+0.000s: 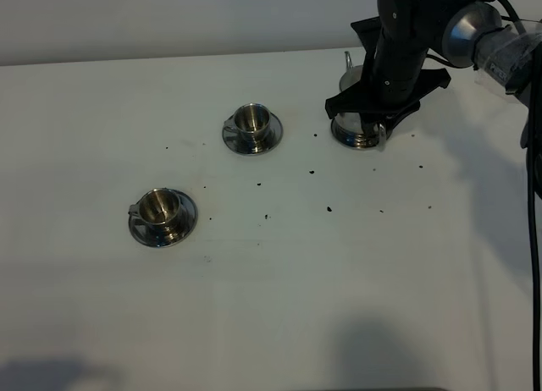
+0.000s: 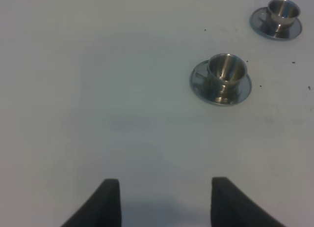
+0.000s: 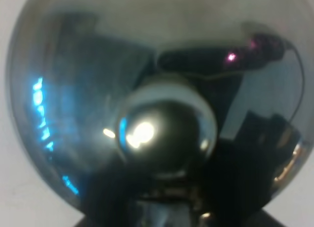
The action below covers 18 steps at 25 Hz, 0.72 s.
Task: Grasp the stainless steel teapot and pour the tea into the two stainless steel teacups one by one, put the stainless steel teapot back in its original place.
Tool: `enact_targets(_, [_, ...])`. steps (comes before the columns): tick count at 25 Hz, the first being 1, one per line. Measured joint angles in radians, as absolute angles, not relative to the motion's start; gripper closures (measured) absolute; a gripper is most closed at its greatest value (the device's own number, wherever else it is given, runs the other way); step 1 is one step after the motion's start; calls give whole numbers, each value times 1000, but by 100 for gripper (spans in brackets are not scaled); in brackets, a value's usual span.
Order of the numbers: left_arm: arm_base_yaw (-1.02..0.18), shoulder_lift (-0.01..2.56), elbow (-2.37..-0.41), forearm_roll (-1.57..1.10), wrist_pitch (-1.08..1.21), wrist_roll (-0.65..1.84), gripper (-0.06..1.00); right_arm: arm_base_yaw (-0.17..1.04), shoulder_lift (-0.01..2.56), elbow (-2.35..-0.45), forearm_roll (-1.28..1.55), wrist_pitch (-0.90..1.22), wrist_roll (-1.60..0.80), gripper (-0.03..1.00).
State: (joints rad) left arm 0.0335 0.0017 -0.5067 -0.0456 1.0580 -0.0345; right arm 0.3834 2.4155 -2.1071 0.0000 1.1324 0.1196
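Note:
The stainless steel teapot (image 1: 345, 125) stands at the back right on its round steel disc (image 1: 351, 141), the original place, with its thin spout (image 1: 347, 63) pointing up behind the arm. My right gripper (image 1: 373, 123) is lowered over the pot and covers most of it. The right wrist view is filled by the domed lid (image 3: 73, 89) and its knob (image 3: 167, 133), and the fingers show dark at the bottom edge. Two stainless steel teacups on saucers stand left of it, one farther back (image 1: 251, 120) (image 2: 283, 10), one nearer (image 1: 161, 208) (image 2: 226, 70). My left gripper (image 2: 167, 202) is open over bare table.
Small dark specks (image 1: 329, 209) are scattered on the white tabletop (image 1: 279, 289) between the cups and the teapot. The right arm's cable (image 1: 533, 196) hangs along the right edge. A pale wall runs behind the table's far edge.

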Motion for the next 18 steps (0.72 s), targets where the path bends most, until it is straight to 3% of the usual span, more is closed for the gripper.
enact_targets(6, [33, 2, -507, -46, 1058, -34, 49, 383, 2416, -2107, 0, 1129, 120, 79])
enact_targets(18, [33, 2, -507, -46, 1058, -34, 49, 383, 2416, -2107, -16, 1128, 78, 79])
